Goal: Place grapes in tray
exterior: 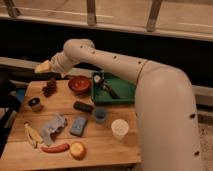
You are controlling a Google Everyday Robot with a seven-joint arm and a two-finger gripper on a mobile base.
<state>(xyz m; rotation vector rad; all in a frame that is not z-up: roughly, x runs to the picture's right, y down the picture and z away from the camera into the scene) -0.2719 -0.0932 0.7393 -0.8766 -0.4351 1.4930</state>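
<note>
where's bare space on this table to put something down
Bare wood lies between the grapes, the small dark cup and the dark bar, and front right beside the orange fruit. The tray is free on its right. Front left is crowded. The claw hovers above the back-left corner.
</note>
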